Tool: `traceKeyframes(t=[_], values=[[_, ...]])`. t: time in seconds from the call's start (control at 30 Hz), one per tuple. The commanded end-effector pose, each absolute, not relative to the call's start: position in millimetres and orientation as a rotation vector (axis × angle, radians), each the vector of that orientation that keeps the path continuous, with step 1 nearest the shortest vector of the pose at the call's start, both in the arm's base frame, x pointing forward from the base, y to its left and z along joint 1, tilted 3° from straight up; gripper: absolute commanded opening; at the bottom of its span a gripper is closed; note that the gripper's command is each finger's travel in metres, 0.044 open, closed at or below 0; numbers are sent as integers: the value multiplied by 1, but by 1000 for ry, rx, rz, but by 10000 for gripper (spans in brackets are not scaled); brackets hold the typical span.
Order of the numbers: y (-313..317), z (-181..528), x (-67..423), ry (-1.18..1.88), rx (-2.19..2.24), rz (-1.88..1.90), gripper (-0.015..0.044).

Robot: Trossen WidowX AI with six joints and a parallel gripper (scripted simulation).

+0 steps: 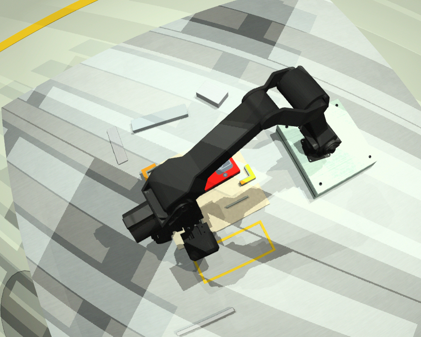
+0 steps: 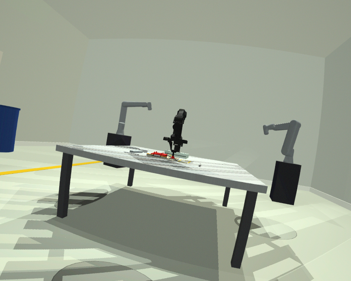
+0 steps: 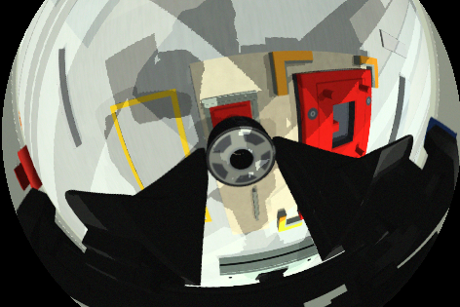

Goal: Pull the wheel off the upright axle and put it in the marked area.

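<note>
My gripper (image 2: 172,153) (image 3: 240,149) is shut on the wheel (image 3: 230,157), a dark round piece with a grey spoked face and a black centre hole. The wheel is above a red piece (image 3: 230,109) in a grey frame on the beige board (image 1: 239,214) (image 3: 219,73). The upright axle is hidden, and I cannot tell whether the wheel is still around it. The marked area is a yellow rectangle (image 1: 267,235) (image 3: 175,95) on the table beside the board. In the top view the arm hides the fingers and wheel.
A red block with pegs (image 1: 221,177) (image 3: 312,142) sits on the board between corner brackets, near a slim grey bar (image 1: 236,201) (image 3: 255,203). Grey blocks (image 1: 212,93) (image 1: 160,117) and a flat strip (image 1: 116,145) lie beyond the board. Another bar (image 1: 205,321) lies beyond the yellow rectangle.
</note>
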State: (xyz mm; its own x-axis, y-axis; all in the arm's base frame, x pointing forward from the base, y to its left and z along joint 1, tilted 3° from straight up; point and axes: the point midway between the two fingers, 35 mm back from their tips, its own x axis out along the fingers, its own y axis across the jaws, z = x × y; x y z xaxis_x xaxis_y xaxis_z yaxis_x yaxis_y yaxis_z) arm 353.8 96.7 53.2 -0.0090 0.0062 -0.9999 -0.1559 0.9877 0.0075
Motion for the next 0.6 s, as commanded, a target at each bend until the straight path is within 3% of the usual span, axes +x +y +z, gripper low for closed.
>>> traceKeyframes(t=[0.0,0.57], values=[[97,56,354,1575,-116,126,0],[97,73,354,1576,-117,125,0]])
